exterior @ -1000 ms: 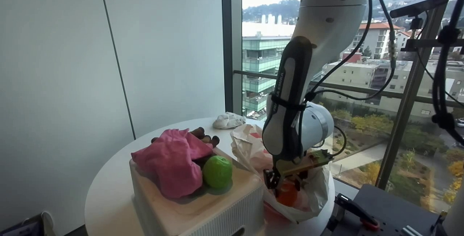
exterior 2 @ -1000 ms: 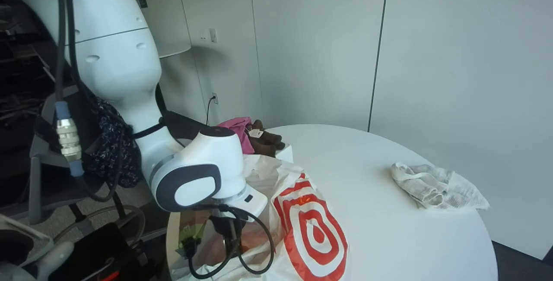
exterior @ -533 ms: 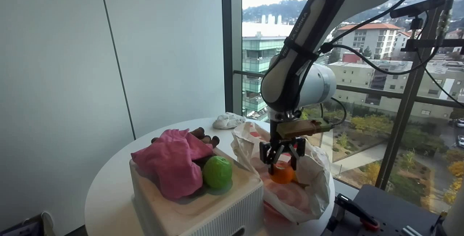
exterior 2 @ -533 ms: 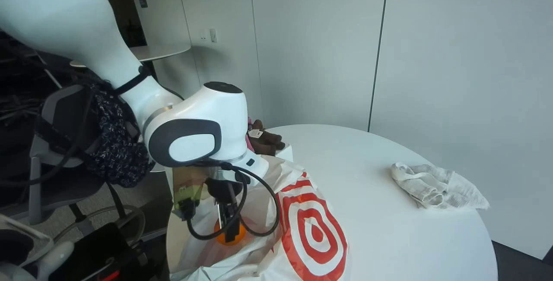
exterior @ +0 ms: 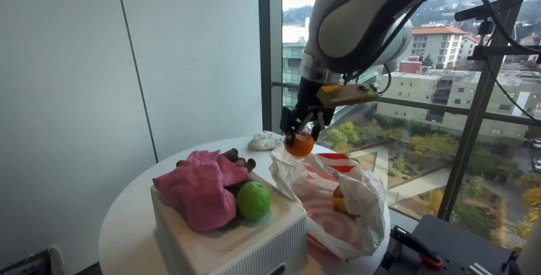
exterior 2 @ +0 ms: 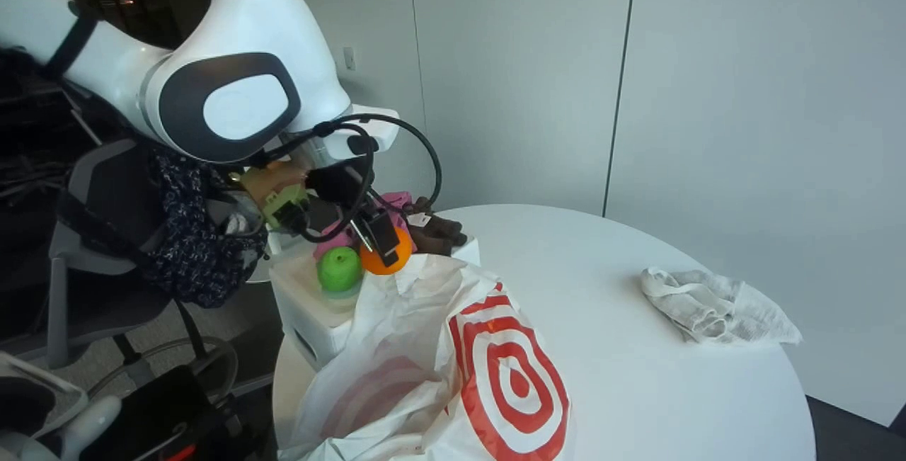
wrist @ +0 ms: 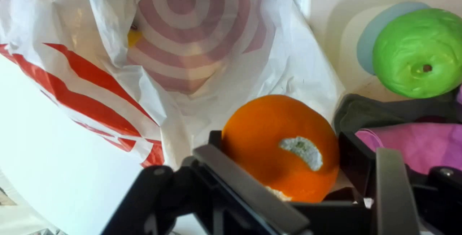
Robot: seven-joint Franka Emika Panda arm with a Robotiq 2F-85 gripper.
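My gripper point(exterior: 302, 139) is shut on an orange fruit point(exterior: 301, 149) and holds it in the air above the rim of a white plastic bag point(exterior: 367, 207). In the wrist view, the orange fruit point(wrist: 260, 126), with a pale whitish patch, sits between both fingers. In an exterior view, the orange fruit point(exterior 2: 405, 245) is beside the box, partly behind a finger. The bag point(exterior 2: 403, 298) has red target rings and stands open. A yellow-orange thing point(exterior: 339, 203) lies inside it, partly hidden. A green apple-like fruit point(exterior: 253, 201) rests on the white box point(exterior: 258, 254).
A pink cloth point(exterior: 203, 190) and a brown plush toy point(exterior 2: 435, 234) lie on the box beside the green fruit. A crumpled white cloth point(exterior 2: 715, 305) lies on the round white table point(exterior 2: 601, 376). A window stands behind the arm.
The gripper has risen out of the bag with the orange fruit and moved towards the box. The bag, green fruit and cloths stay in place.
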